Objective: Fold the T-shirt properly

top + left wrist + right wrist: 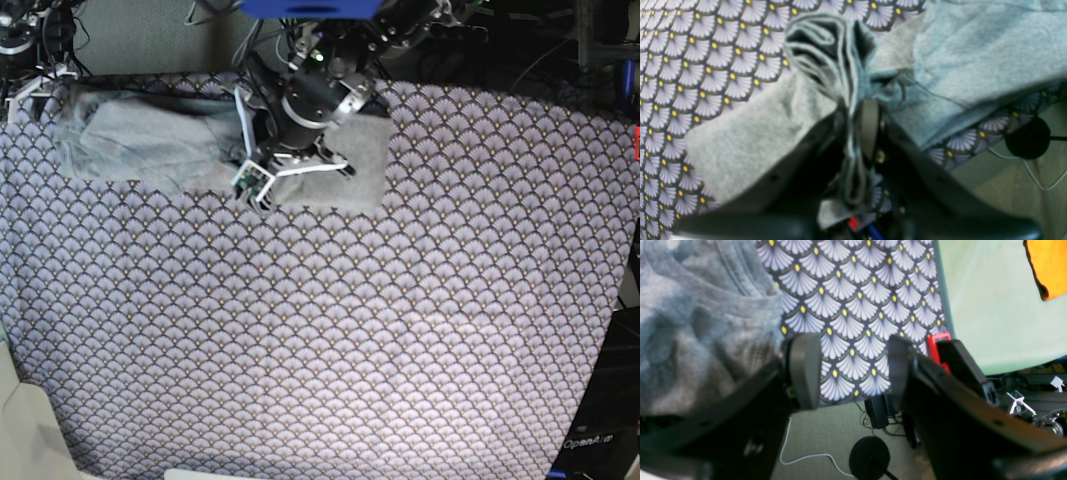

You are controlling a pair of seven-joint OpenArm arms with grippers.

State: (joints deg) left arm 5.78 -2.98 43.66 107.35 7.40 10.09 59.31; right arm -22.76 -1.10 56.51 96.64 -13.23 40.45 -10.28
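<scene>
T-shirt (150,140) found at far edge of desk (400,330), toward the left corner in base view, bunched and rumpled rather than flat. Light grey knit, no print. One flatter grey panel lying to the right of the bunched mass in base view, partly hidden under the arm. Purple fan-patterned tablecloth (330,350) covering whole desk surface beneath.

Left end effector (853,133) pressed together on T-shirt (973,60): several gathered layers of grey fabric pinched between the pads, folds fanning out above the grip, loose fabric spreading to both sides and a short tail hanging below. Grey pad (869,130) seen bearing against the bunched cloth. Tablecloth (690,66) visible under and beside the fabric; desk edge and floor visible at lower right of that view, with a round black object and thin cable on the floor.

Right end effector (853,370) spread, nothing between the fingers (805,370), only tablecloth (853,306) showing in the gap. T-shirt (700,323) lying just beside the left-hand finger in that view; contact between the two not determinable. Desk edge directly below the fingers, floor beyond with black round object (869,457) and white cable (806,458).
</scene>
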